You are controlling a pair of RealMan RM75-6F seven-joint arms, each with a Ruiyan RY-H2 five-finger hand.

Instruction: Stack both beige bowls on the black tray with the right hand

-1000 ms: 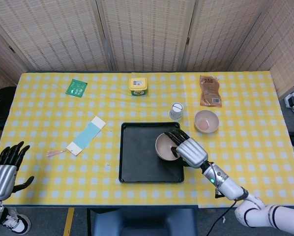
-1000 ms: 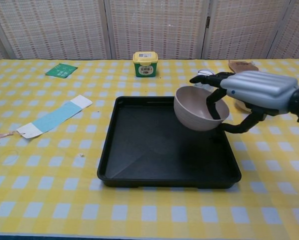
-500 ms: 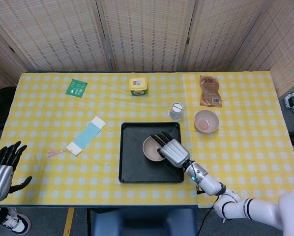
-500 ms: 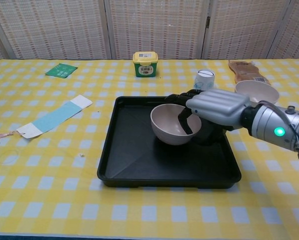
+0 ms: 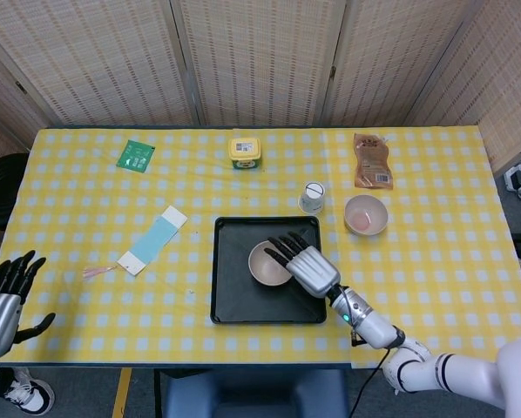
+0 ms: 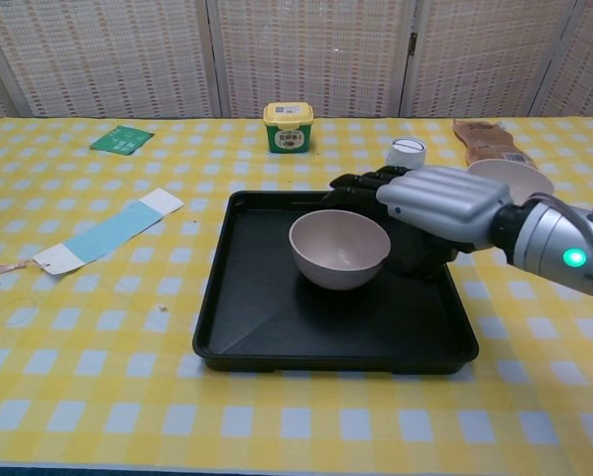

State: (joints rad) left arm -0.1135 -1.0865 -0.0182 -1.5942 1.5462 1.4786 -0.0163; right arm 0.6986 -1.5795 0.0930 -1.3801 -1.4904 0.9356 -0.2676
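One beige bowl (image 5: 267, 264) (image 6: 338, 248) stands upright in the middle of the black tray (image 5: 234, 296) (image 6: 267, 337). My right hand (image 5: 306, 266) (image 6: 440, 203) hovers at the bowl's right rim, fingers spread and holding nothing. The second beige bowl (image 5: 366, 214) (image 6: 510, 178) sits on the tablecloth right of the tray, partly hidden behind that hand in the chest view. My left hand (image 5: 3, 300) hangs off the table's near left corner with its fingers apart and empty; only the head view shows it.
Behind the tray stand a white cup (image 5: 312, 197) (image 6: 407, 152) and a yellow tub (image 5: 244, 151) (image 6: 288, 126). A brown pouch (image 5: 372, 160) lies far right, a green card (image 5: 136, 156) far left, a blue-and-white strip (image 5: 153, 239) left of the tray.
My right hand carried the bowl leftward and down onto the tray, then let go and spread its fingers. The left hand barely moved.
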